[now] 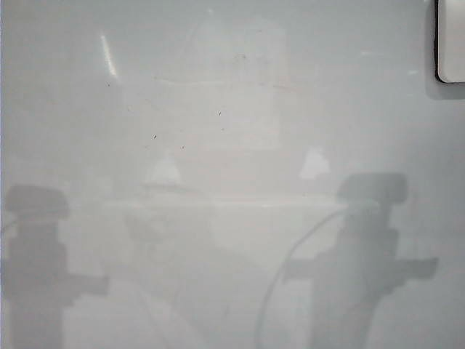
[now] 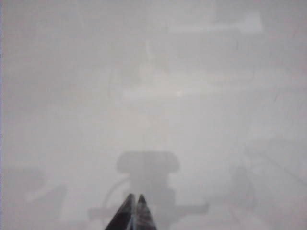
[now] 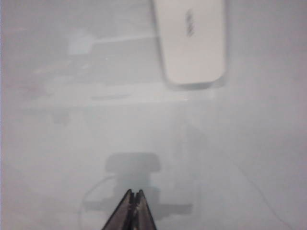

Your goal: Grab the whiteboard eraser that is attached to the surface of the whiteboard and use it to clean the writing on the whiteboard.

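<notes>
The small white rounded-rectangle plastic whiteboard eraser (image 1: 451,40) is seen at the upper right edge of the large glossy pale grey whiteboard (image 1: 232,145), lying flat on it. The left claw (image 2: 134,211) is closed with nothing in it, and the right claw (image 3: 133,208) also, well apart from the eraser (image 3: 191,40). No writing can be made out.

A: Whiteboard eraser (image 1: 451,40)?
B: White rounded block, dark underside edge, flat on the whiteboard (image 1: 232,145), far right corner in exterior view.
A: Board?
B: Glossy pale grey, faint smudges, few dark specks. No writing legible.
</notes>
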Motion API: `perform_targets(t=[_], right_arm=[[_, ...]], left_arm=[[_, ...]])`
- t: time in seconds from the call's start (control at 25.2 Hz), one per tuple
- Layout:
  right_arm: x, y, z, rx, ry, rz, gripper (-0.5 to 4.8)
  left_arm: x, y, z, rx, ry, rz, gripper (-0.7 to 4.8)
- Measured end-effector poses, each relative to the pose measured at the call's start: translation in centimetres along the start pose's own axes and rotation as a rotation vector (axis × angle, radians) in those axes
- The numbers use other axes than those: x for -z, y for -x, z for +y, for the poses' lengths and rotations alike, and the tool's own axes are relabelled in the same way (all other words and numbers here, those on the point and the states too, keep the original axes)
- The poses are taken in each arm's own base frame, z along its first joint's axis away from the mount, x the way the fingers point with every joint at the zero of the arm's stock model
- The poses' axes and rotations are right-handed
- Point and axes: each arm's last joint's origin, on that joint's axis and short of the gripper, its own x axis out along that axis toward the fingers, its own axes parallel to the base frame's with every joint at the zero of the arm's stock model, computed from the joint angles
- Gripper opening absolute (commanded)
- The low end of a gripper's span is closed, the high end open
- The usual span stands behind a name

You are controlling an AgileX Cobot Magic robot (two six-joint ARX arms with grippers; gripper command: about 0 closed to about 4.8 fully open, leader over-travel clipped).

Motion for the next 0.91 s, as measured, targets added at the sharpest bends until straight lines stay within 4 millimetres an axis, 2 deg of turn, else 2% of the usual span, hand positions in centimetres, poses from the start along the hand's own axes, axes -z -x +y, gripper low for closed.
perform_targets(t=[0.24, 0.52, 0.68, 0.91], right_arm=[[3.7, -1.7, -0.4, -0.037, -0.005, 0.045, 0.18], [5.8, -2.4, -0.7, -0.035, -0.007, 0.075, 0.18], [8.0, -2.8, -1.0, -0.027, -0.011, 0.144, 0.18], [8.3, -2.8, -1.0, -0.025, -0.013, 0.162, 0.18]], left_arm=[[1.5, -0.3, 0.0, 0.003, 0.006, 0.050, -0.05], [2.6, -0.5, -0.1, 0.004, 0.010, 0.087, -0.05], [4.0, -0.7, -0.1, 0.007, 0.016, 0.135, -0.05], [4.1, -0.7, -0.1, 0.008, 0.017, 0.149, -0.05]])
